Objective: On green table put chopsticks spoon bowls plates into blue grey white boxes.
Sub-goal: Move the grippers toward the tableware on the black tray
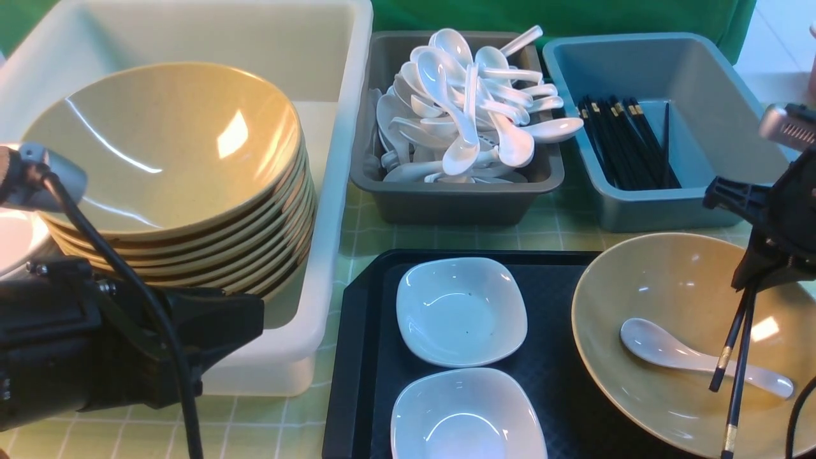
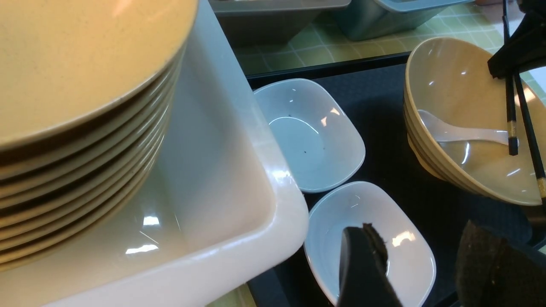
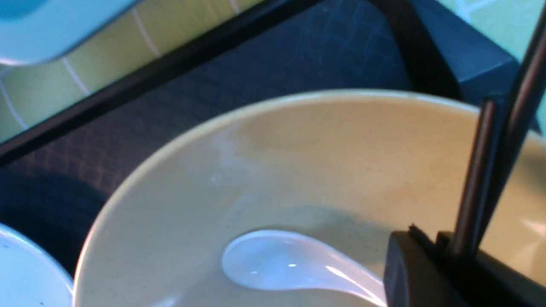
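Observation:
My right gripper [image 1: 757,274] [image 3: 431,243] is shut on two black chopsticks [image 1: 739,357] [image 3: 482,170], which hang over a tan bowl [image 1: 637,299] [image 2: 448,76] on the black tray. A white spoon [image 1: 669,350] [image 3: 290,260] lies in that bowl. Two white plates [image 1: 460,311] [image 1: 465,414] sit on the tray's left half. My left gripper [image 1: 248,325] [image 2: 417,228] is open well above the table, by the white box's front edge and left of the tray. The white box [image 1: 344,127] holds a stack of bowls [image 1: 166,153].
At the back of the green table [image 1: 561,229], the grey box [image 1: 446,201] is heaped with spoons and the blue box [image 1: 669,210] holds several chopsticks [image 1: 625,140]. The black tray [image 1: 363,331] lies in front of them. The white box's wall [image 2: 256,200] stands close beside my left gripper.

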{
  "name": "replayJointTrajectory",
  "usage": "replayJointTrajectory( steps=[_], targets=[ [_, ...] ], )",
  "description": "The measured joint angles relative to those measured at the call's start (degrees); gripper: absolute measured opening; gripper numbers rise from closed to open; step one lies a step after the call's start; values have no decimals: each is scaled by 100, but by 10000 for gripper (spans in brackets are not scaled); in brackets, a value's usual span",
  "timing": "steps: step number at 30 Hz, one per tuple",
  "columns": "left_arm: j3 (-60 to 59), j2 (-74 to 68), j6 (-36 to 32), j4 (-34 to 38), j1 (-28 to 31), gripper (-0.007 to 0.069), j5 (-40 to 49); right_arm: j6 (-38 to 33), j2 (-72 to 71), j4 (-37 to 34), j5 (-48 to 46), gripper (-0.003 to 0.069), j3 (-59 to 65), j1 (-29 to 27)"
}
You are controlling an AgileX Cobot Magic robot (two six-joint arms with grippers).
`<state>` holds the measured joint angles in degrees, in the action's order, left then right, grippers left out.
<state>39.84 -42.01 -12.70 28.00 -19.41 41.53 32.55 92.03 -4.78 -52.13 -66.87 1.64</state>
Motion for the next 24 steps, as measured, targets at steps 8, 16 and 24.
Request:
replayJointTrajectory(
  steps=[8,16,24],
  targets=[
    [0,0,0,29,0,272,13,-111,582,-12,50,55,0,66],
    [0,0,0,31,0,272,46,-111,576,-12,-13,147,0,66],
    [0,0,0,36,0,272,120,-409,391,-12,-191,340,0,66]
  ],
)
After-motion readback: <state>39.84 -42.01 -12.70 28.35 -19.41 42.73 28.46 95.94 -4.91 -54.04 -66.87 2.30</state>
